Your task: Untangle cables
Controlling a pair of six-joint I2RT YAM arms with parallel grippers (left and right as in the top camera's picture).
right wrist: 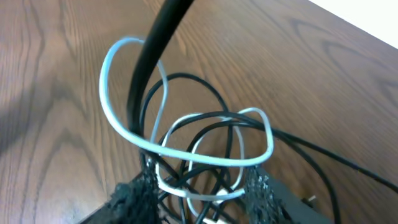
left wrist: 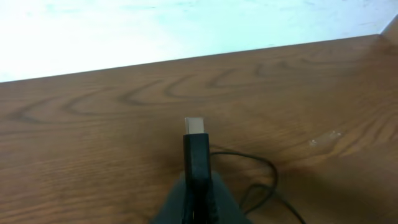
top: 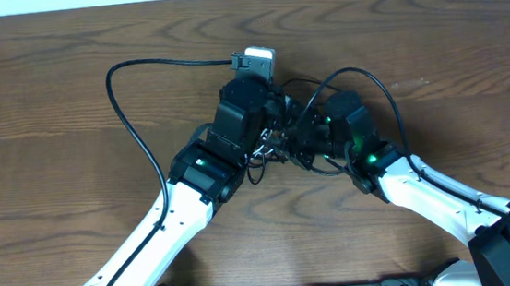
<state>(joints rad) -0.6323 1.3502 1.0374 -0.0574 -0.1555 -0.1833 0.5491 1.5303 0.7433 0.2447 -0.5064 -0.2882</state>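
In the right wrist view a tangle of thin cables sits between my right gripper's (right wrist: 202,185) two spread fingers: a white cable (right wrist: 186,152) looped through several black cables (right wrist: 208,118). The fingers are apart and do not pinch it. In the overhead view the tangle (top: 272,148) lies between the two wrists, and the right gripper (top: 303,139) is at its right side. My left gripper (left wrist: 198,193) is shut on a black cable plug (left wrist: 196,155) with a silver tip, held upright above the table. In the overhead view the left fingers are hidden under the wrist.
A black cable of the tangle runs up close to the camera in the right wrist view. An arm wire (top: 128,117) loops over the table at left. A thin black cable (left wrist: 264,180) lies on the wood to the right of the left gripper. The table's far edge (left wrist: 186,59) is close.
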